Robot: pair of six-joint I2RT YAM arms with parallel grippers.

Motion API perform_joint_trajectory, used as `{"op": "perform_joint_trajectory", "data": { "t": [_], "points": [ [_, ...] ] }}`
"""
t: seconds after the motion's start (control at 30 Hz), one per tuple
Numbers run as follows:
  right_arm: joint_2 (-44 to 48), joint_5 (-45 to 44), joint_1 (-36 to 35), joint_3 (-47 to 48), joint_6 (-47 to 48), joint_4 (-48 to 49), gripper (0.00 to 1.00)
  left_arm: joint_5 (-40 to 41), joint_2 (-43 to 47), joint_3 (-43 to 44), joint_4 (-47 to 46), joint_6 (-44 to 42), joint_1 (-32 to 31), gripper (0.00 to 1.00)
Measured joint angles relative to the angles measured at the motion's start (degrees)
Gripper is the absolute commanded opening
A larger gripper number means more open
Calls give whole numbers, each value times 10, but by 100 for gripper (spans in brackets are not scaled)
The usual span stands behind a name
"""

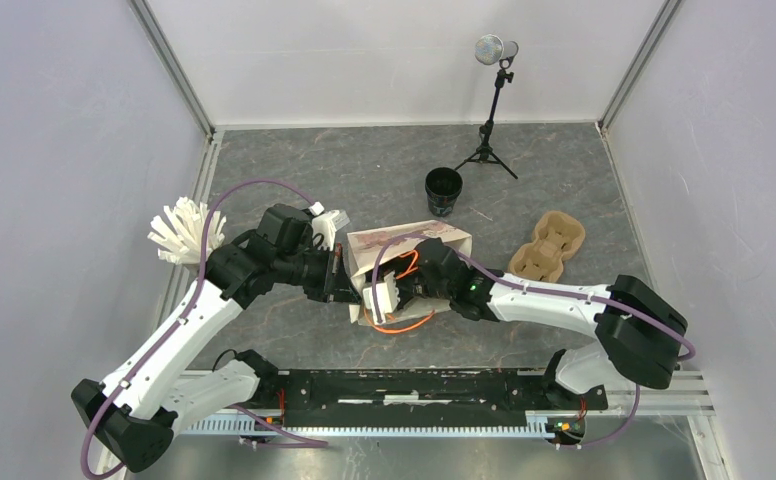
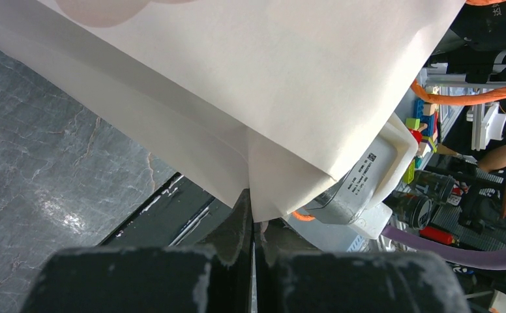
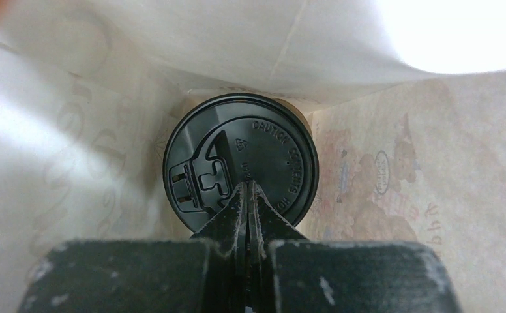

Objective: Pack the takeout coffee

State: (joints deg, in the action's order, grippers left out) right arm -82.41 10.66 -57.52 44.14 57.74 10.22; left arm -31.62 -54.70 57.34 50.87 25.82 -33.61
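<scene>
Coffee cup [image 3: 240, 156] sits inside the paper bag [image 2: 270, 78], mid-table. Your right gripper [image 3: 248, 190] is pinched closed, empty, over its top; your left gripper [image 2: 250, 205] clamps the bag's edge. Probably light and crushable: grip its wall gently.

The left arm [image 1: 179, 340] and right arm [image 1: 549, 295] have white links, black joints, looping purple cables [image 1: 254, 185] and scuffed black fingers [image 3: 227, 222].
</scene>
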Motion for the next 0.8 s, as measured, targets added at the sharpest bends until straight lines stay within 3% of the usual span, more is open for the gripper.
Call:
{"op": "perform_joint_trajectory", "data": {
  "t": [0.8],
  "points": [
    [67, -13, 2, -22, -5, -42, 0, 0, 0, 0, 0, 0, 0, 2]
  ]
}}
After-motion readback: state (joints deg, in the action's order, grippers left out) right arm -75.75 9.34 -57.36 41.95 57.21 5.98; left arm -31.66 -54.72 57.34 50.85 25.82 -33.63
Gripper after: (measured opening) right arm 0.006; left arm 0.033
